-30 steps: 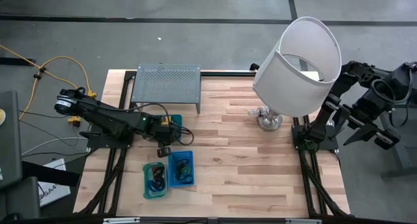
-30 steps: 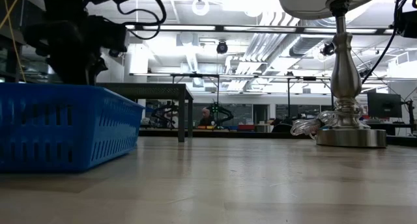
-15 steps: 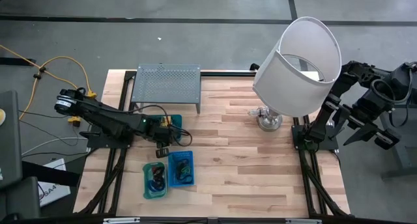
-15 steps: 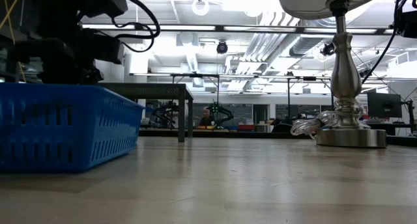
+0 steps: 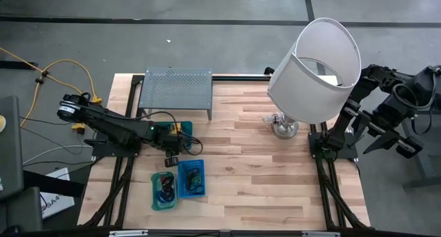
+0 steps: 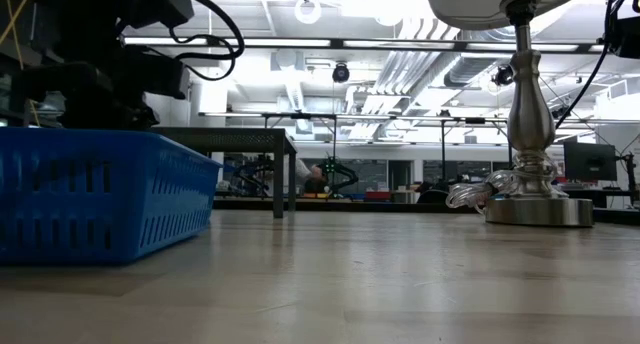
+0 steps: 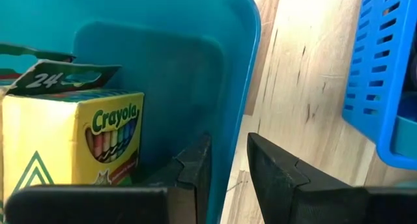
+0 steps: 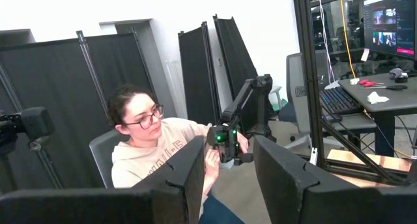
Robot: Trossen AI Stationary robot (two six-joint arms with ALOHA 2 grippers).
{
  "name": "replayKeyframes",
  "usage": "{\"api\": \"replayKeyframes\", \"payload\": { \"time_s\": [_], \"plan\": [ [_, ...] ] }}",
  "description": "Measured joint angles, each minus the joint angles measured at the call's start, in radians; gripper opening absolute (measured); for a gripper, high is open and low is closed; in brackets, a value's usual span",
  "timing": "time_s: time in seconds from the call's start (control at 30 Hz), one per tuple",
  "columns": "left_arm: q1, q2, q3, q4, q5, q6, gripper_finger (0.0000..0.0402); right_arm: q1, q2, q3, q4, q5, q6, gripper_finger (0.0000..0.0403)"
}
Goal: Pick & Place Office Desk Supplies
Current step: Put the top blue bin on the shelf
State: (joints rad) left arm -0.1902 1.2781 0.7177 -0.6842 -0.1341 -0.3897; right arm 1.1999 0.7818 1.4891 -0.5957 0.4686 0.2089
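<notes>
My left gripper (image 7: 229,160) points steeply down at a teal bin (image 5: 185,129) left of the table's middle. One finger stands inside the bin and one outside its wall (image 7: 242,100). A yellow Crayola box (image 7: 71,146) stands upright inside the bin. Toward the near edge lie a blue basket (image 5: 192,178) and a green tray (image 5: 163,190), each holding dark loops. My right gripper (image 8: 228,146) is open and holds nothing. It waits raised beyond the table's right edge, pointing level into the room. My left gripper stands astride the teal bin's side wall (image 7: 225,185), coming from above and pointing down, with one finger (image 7: 195,172) inside the bin and the other (image 7: 273,175) outside it. Whether either finger touches the wall, I cannot tell.
A big white-shaded lamp (image 5: 317,65) leans over the far right, its metal base (image 6: 540,209) on the table. A grey perforated rack (image 5: 176,89) stands at the far left. Bare wood lies in the middle and near right. A seated person (image 8: 156,152) shows beyond the table.
My left gripper has sunk a little toward the teal bin. In the low view the arm drops lower behind the blue basket. Its finger gap shows no change.
</notes>
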Motion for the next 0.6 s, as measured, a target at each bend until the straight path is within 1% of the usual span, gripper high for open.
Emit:
{"api": "replayKeyframes", "payload": {
  "time_s": [0.27, 0.4, 0.6],
  "plan": [
    [0.001, 0.014, 0.000, -0.004, 0.015, 0.000, 0.0092, 0.000, 0.000, 0.000, 0.000, 0.000, 0.000, 0.0120],
    [0.020, 0.039, 0.001, -0.003, 0.050, -0.002, 0.0092, 0.000, 0.000, 0.000, 0.000, 0.000, 0.000, 0.0120],
    [0.057, 0.040, 0.001, 0.004, 0.062, 0.001, 0.0092, 0.000, 0.000, 0.000, 0.000, 0.000, 0.000, 0.0120]
  ]
}}
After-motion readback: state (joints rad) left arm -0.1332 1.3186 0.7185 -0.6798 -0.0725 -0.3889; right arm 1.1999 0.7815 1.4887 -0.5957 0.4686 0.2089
